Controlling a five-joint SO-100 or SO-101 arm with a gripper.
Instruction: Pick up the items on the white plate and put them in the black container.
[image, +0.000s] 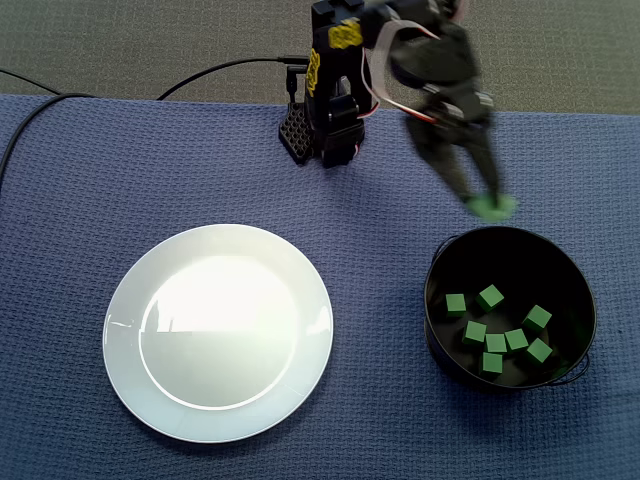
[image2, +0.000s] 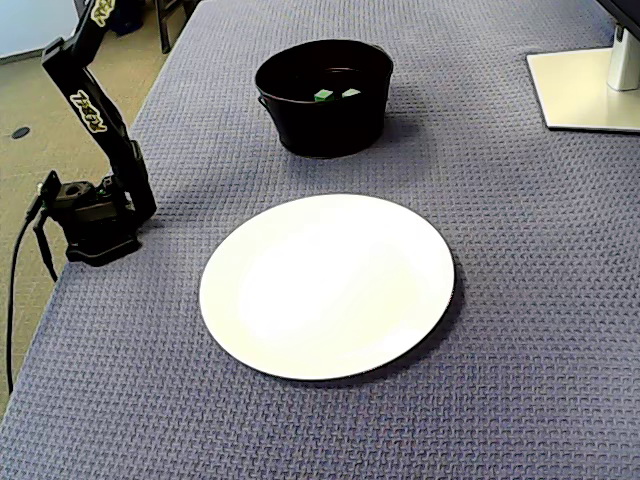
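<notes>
While arm (image: 432, 62) bends fwd, pincer (image: 488, 203) grips cube (image: 496, 209), by container (image: 432, 305)

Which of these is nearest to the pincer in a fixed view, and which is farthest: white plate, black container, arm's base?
From the pincer, which grips a green cube, in a fixed view:
1. black container: directly below it in the picture.
2. arm's base: to the upper left.
3. white plate: far to the lower left.

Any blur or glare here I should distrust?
In a fixed view, the jaws and green cube smear with motion blur, and glare washes the white plate; in a fixed view, everything is sharp, but the black container is dark inside.
</notes>
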